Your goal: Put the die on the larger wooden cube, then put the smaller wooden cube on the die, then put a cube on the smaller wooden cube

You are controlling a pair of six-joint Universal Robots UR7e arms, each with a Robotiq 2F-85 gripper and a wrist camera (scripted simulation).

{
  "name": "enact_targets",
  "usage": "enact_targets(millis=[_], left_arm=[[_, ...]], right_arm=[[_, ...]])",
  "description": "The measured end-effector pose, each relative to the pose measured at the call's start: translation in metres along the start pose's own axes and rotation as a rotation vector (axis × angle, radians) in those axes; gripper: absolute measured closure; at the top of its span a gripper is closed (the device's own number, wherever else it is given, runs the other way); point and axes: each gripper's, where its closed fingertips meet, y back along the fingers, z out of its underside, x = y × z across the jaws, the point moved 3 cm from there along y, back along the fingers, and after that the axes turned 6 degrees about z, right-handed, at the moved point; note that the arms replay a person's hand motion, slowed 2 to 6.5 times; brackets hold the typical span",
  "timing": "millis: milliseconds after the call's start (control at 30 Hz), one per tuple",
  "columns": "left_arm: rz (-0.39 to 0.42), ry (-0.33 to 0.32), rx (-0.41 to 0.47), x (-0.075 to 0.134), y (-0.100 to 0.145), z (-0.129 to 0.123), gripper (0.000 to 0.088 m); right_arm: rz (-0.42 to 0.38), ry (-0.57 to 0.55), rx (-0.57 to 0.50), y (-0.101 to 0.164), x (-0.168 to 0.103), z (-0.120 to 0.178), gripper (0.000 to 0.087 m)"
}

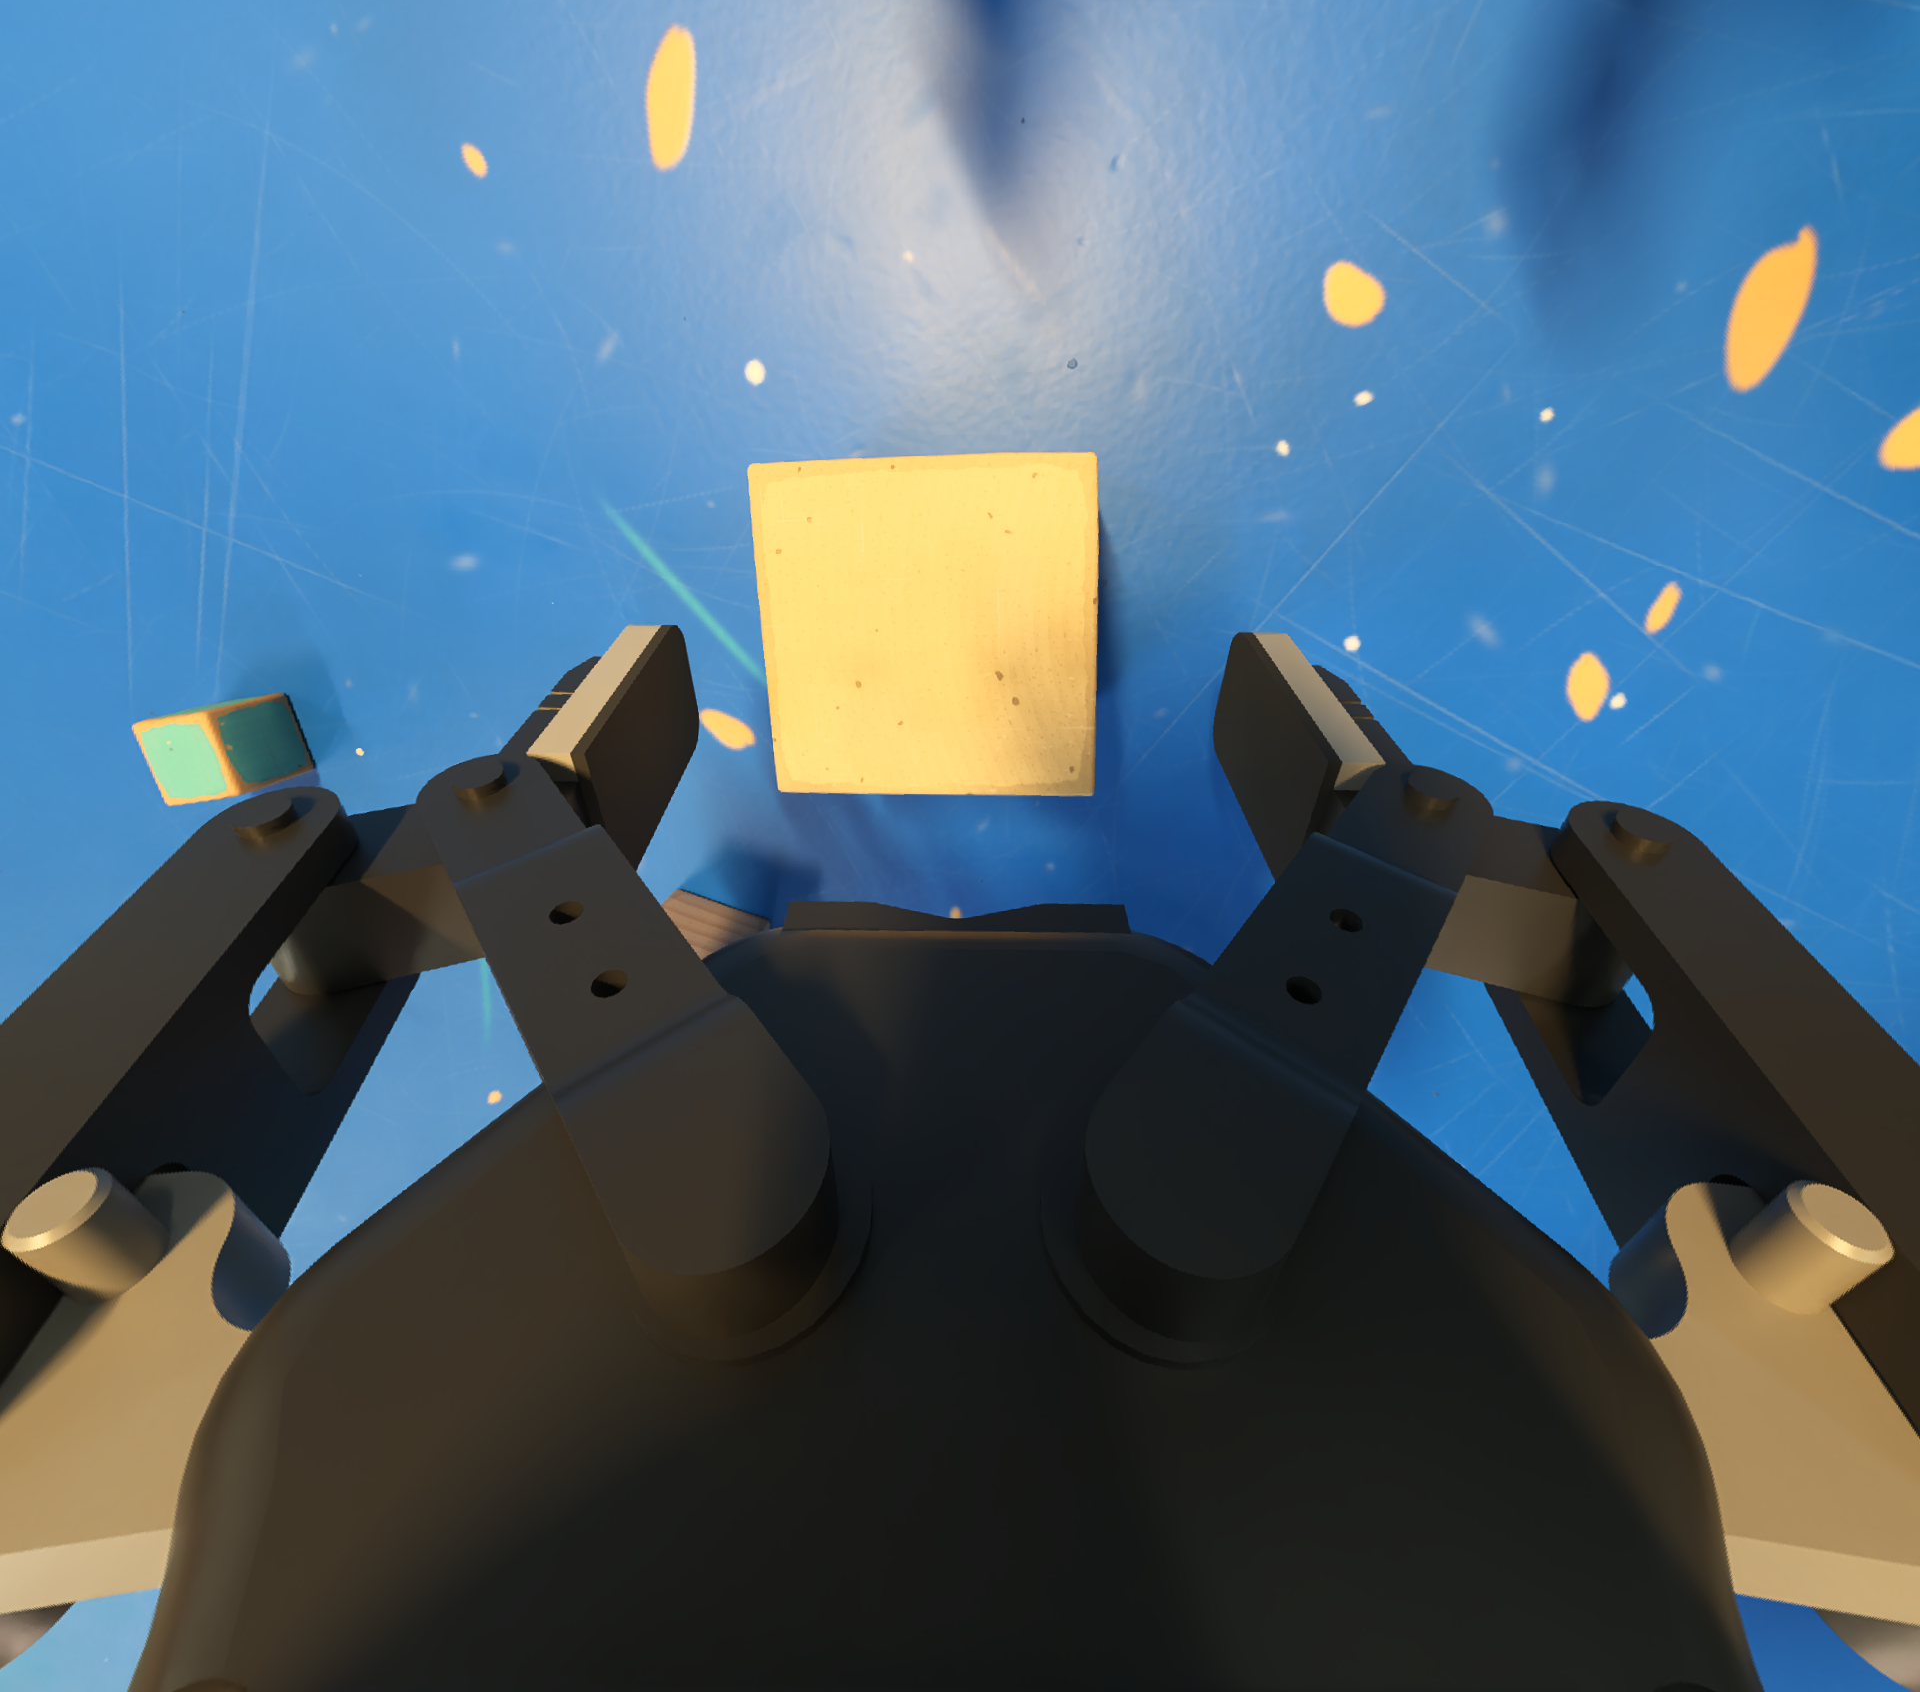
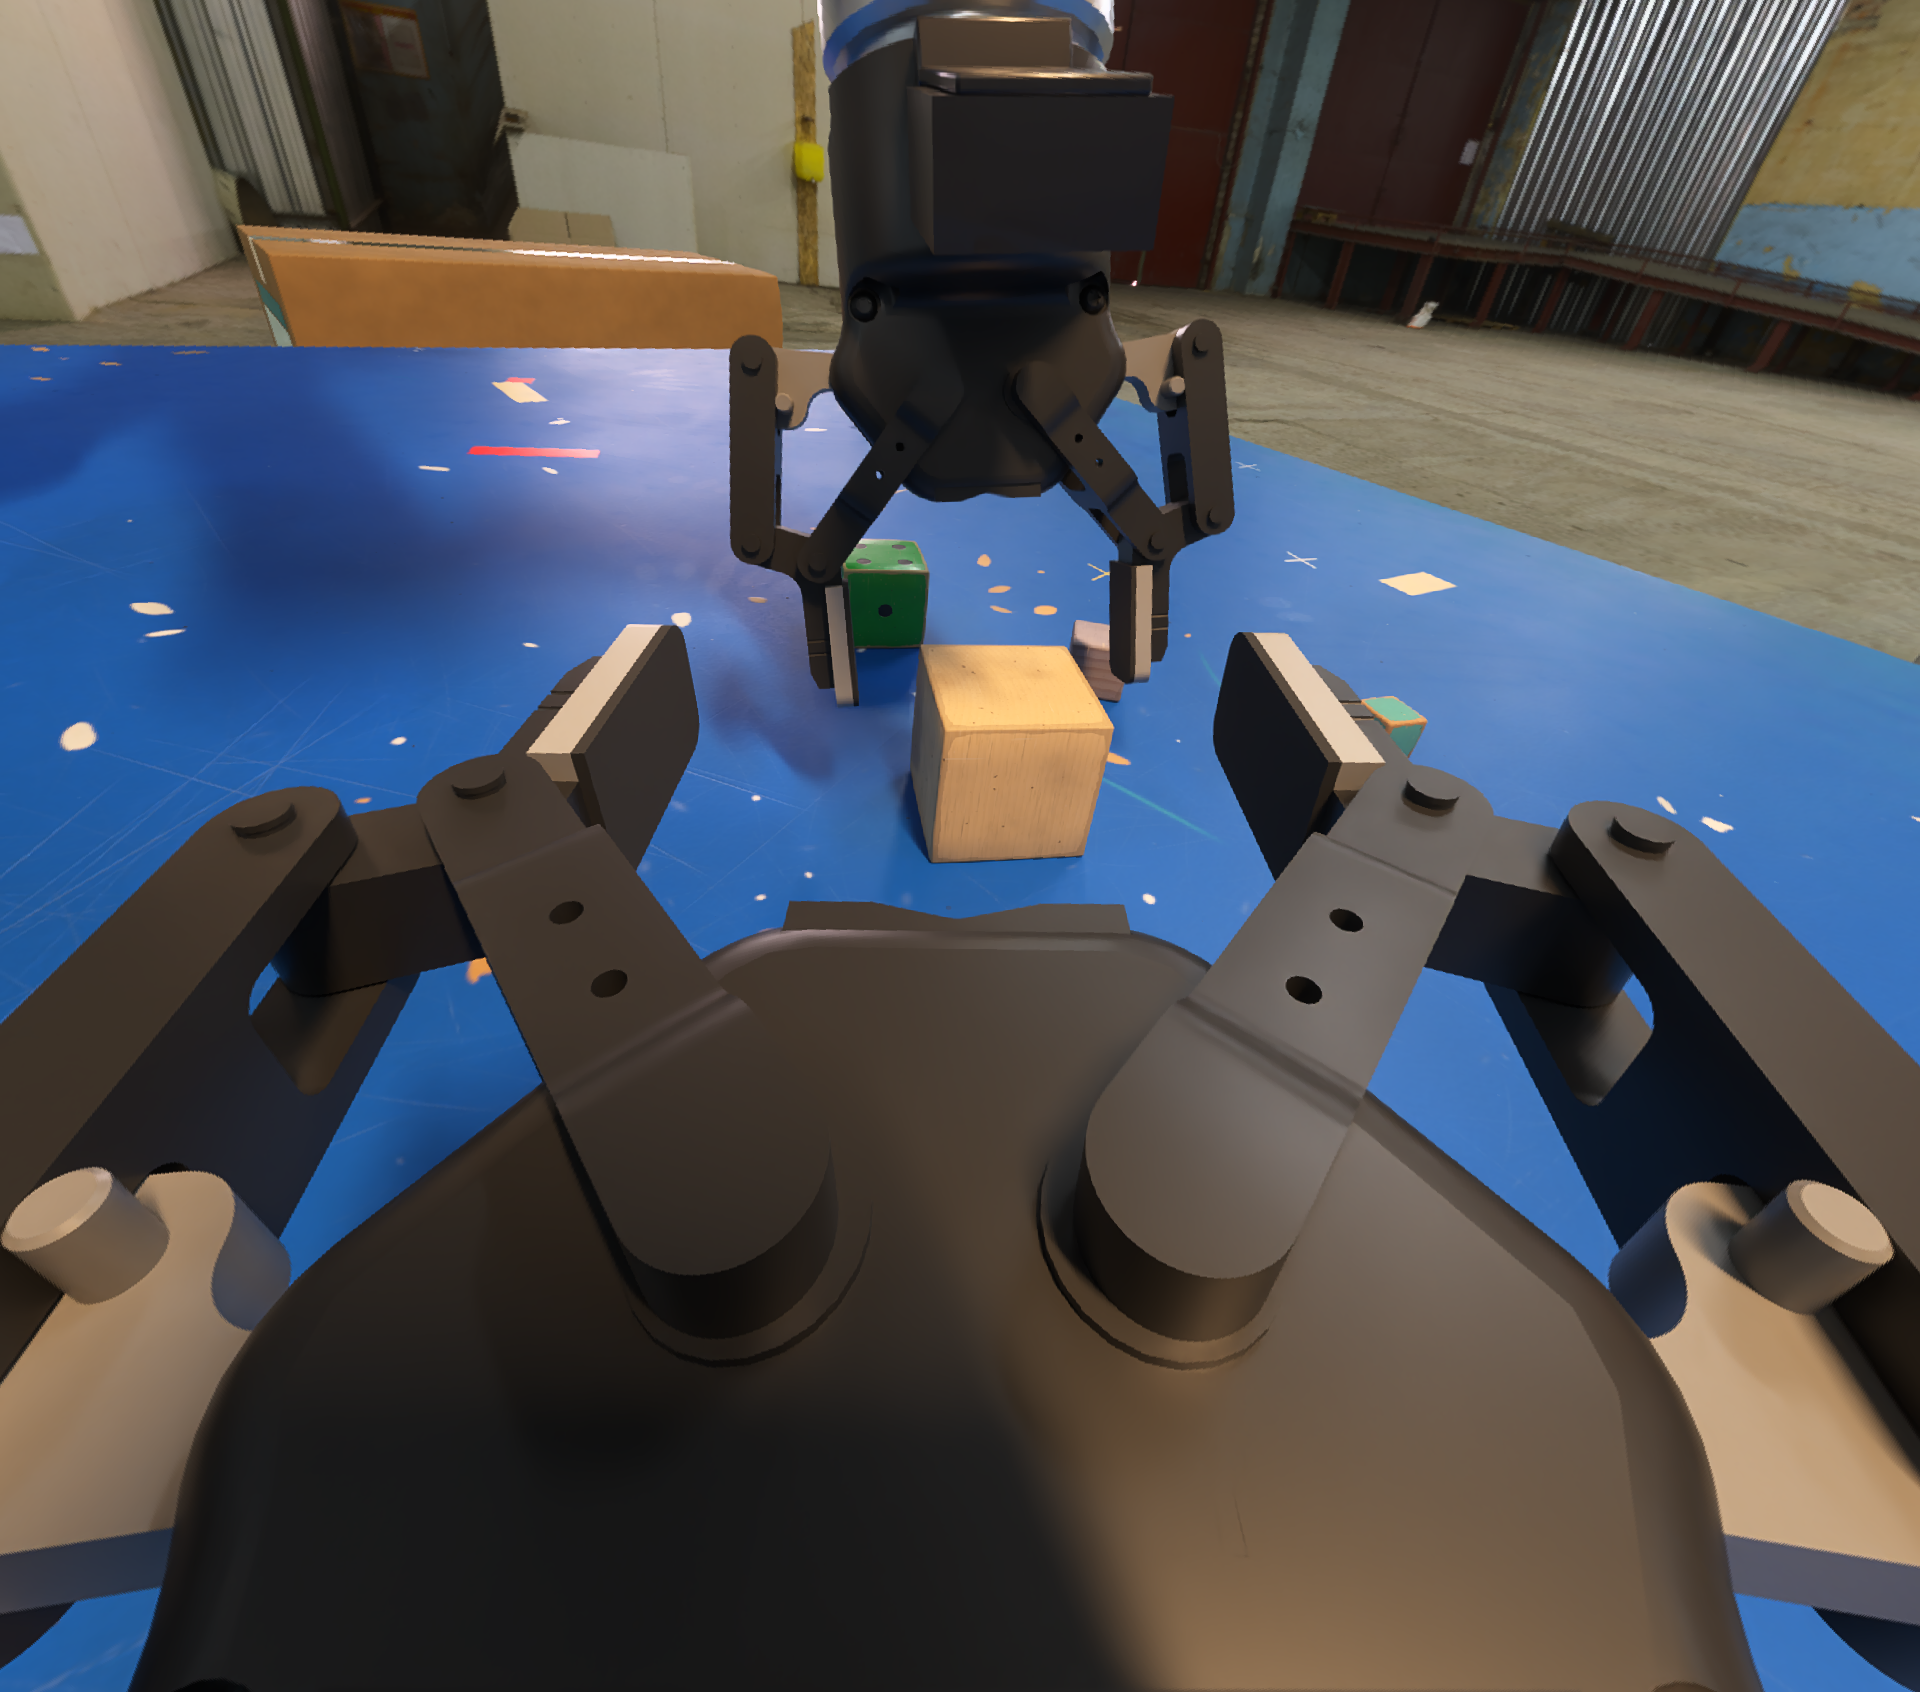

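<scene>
The larger wooden cube [image 1: 923, 624] stands on the blue table; it also shows in the right wrist view [image 2: 1008, 749]. My left gripper [image 1: 954, 676] is open and empty, pointing straight down just above this cube; the right wrist view shows it [image 2: 987, 655] with a finger hanging on each side behind the cube's top. The green die [image 2: 885, 593] sits behind the cube to the left. The smaller wooden cube [image 2: 1096, 655] sits behind it to the right, partly hidden by a finger; a corner shows in the left wrist view [image 1: 717, 920]. My right gripper [image 2: 956, 686] is open and empty, low, facing the larger cube.
A teal cube with orange edges [image 1: 223, 747] lies apart on the table, partly hidden behind my right finger in the right wrist view [image 2: 1392, 723]. The blue table [image 2: 312, 603] ends at the right and far sides. A cardboard box [image 2: 509, 292] lies beyond the far edge.
</scene>
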Motion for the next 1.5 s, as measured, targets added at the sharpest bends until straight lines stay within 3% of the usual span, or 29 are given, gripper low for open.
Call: enact_targets(millis=[333,700,1100,1267,1500], left_arm=[[-0.031,0.026,0.052,0.011,0.033,0.012,0.0023],[-0.042,0.085,0.018,0.028,0.057,0.057,0.0023],[-0.024,0.146,-0.082,0.038,0.051,0.107,0.004],[-0.018,0.15,-0.1,0.038,0.046,0.115,0.006],[-0.008,0.141,-0.096,0.038,0.04,0.116,0.0152]], right_arm=[[0.006,-0.007,-0.008,-0.001,0.001,0.001,0.002],[0.004,-0.015,-0.021,-0.002,0.001,0.002,0.002],[0.005,-0.019,-0.028,-0.002,0.002,0.003,0.002],[0.006,-0.019,-0.024,-0.002,0.002,0.002,0.002],[0.005,-0.021,-0.021,-0.001,0.002,0.002,0.002]])
